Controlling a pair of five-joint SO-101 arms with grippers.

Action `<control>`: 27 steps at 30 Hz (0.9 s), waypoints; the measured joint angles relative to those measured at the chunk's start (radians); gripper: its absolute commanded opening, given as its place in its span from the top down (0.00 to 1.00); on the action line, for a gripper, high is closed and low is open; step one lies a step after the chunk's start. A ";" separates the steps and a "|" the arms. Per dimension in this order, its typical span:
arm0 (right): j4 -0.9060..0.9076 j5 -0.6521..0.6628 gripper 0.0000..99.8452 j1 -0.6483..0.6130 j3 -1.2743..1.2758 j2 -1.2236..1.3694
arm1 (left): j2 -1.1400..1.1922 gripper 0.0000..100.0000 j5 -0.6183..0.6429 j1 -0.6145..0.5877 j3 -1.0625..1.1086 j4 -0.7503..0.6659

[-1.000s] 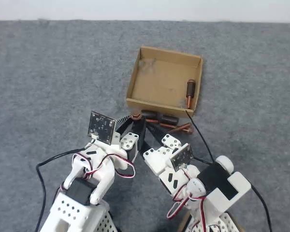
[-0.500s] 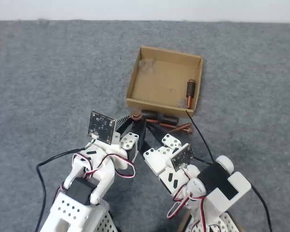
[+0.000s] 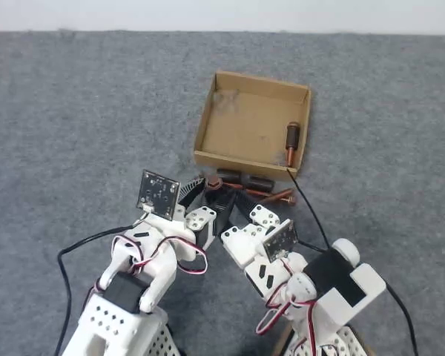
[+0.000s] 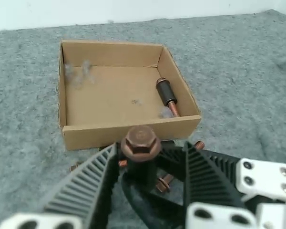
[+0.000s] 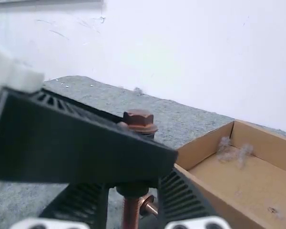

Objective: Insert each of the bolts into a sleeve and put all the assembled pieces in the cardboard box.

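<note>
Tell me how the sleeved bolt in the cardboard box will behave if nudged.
The sleeved bolt is round along its length, so it would probably roll rather than slide. It lies close beside a wall of the cardboard box, which should stop it quickly. It looks like rigid metal, likely heavy for its size.

Grey felt table (image 3: 74,111): cardboard box (image 3: 237,161), sleeves (image 3: 256,182), bolts (image 3: 279,197).

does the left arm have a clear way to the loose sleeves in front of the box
Probably not yet. The left gripper is open around the sleeved bolt held by the right gripper, which stands between it and the loose sleeves at the cardboard box's front wall.
</note>
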 measured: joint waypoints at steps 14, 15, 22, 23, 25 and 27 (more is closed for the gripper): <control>0.000 0.000 0.99 0.000 0.000 0.000 | -0.057 0.89 0.000 0.000 -0.002 0.034; 0.000 0.000 0.99 0.000 0.000 0.000 | -0.089 0.91 0.000 0.000 -0.008 0.052; 0.000 0.000 0.99 0.000 0.000 0.000 | -0.302 0.93 0.000 -0.005 -0.101 0.212; 0.000 0.000 0.99 0.000 0.000 0.000 | -0.301 0.93 0.000 -0.020 -0.104 0.212; 0.000 0.000 0.99 0.005 0.000 0.000 | -0.301 0.93 0.000 -0.068 -0.104 0.212; 0.000 0.000 0.99 0.017 0.000 0.000 | -0.301 0.93 0.000 -0.132 -0.104 0.204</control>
